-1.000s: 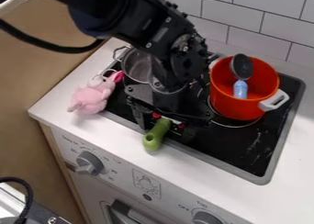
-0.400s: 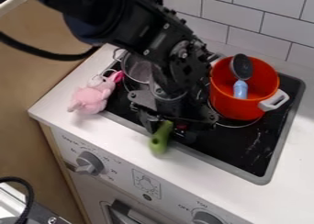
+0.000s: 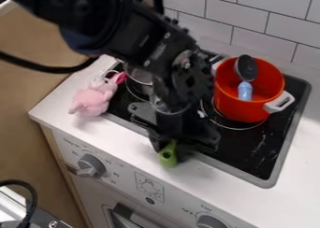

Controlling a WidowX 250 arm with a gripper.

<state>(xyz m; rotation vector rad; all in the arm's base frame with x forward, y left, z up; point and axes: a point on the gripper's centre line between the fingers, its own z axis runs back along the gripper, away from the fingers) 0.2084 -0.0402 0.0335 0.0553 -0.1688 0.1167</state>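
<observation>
At the near edge of a black stovetop set into a white counter, the black gripper of the arm I run from afar hangs low in the camera view. Just under it, slightly to its left, a green handle pokes out toward the near side, a hole showing near its end; whatever it belongs to is hidden behind the gripper. The two overlap from this angle, and I cannot tell how far open the gripper is or whether it has hold of the green piece. By its look, I judge the handle to be smooth, stiff plastic, light and hard to break, but apt to slip or twist if pinched at the rounded end. The surer hold is squarely across its middle.

To the left, a pink plush toy sits on the counter beside the stovetop. Far left on the stovetop stands a metal pot, partly behind the arm. On the right, an orange pot with white handles holds a utensil with a dark head and a pale blue grip, head end up.
</observation>
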